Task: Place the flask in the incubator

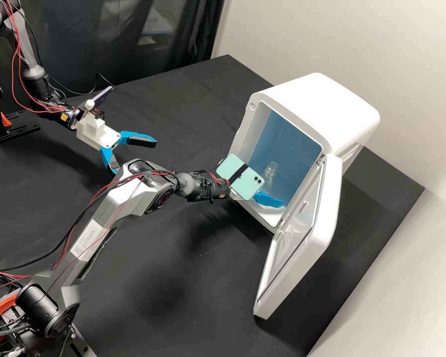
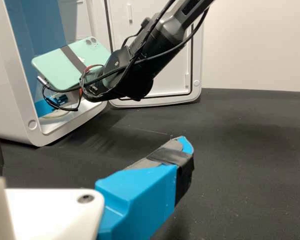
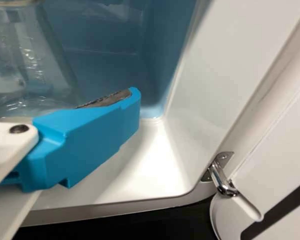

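**At the open mouth of the white, blue-lined box incubator (image 1: 327, 111): my right arm in, my left well apart**

On the black cloth-topped bench (image 1: 183, 277) the incubator stands near the far right edge, close to the pale wall (image 1: 357, 44). Its white door (image 1: 302, 233) is swung wide on a small metal hinge (image 3: 221, 179) and hangs out toward the front. Inside, on the pale floor before the blue back wall, stands the clear glass flask (image 1: 271, 170), upright with its neck up; in my right wrist view its broad transparent body sits on that same floor.

My right gripper (image 1: 267, 196) sits just inside the opening, low over the incubator's floor and just beside the flask; whether it grips the glass or stands clear of it I cannot tell. A mint-green phone (image 1: 240, 177) is strapped across that wrist with a dark band and covers much of the gripper from the high view.

My left gripper (image 1: 135, 156) hangs above the bench on the left, behind my right arm's elbow and well apart from the incubator. Its two bright blue fingers (image 1: 142, 139) are spread wide. It faces across the bench toward the open door and my right wrist. Thin red cables (image 1: 15, 59) run along both dark grey arms.
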{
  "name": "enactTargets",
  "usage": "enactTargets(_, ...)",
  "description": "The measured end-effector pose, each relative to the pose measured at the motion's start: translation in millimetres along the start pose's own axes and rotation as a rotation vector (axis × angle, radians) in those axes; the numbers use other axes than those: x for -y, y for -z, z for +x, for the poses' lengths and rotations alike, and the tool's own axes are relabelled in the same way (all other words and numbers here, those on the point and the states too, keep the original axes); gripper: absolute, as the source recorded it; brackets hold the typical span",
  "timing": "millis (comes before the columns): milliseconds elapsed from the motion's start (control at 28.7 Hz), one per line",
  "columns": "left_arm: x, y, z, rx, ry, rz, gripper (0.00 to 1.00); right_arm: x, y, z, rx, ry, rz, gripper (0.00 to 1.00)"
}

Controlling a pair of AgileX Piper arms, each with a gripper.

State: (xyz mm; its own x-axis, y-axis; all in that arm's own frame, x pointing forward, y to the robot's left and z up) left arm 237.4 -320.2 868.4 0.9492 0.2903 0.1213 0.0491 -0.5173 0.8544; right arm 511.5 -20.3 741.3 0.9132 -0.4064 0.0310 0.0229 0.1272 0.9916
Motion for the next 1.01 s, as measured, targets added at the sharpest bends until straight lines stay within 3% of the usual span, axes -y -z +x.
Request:
enactTargets(696, 0.0, 0.0, 0.0, 0.000, 0.000, 0.000, 1.00, -1.3, -1.7, 0.8, 0.004, -0.001, 0.024, 1.00)
enactTargets(836, 0.0, 0.0, 0.0, 0.000, 0.000, 0.000, 1.00, -0.9, -2.1, 1.1, 0.003, 0.008, 0.058, 1.00)
enactTargets(1010, 2.4, 0.6, 0.6, -0.002, 0.009, -0.003, 1.00, 2.2, -4.3, 1.0, -0.031, 0.053, 0.105, 1.00)
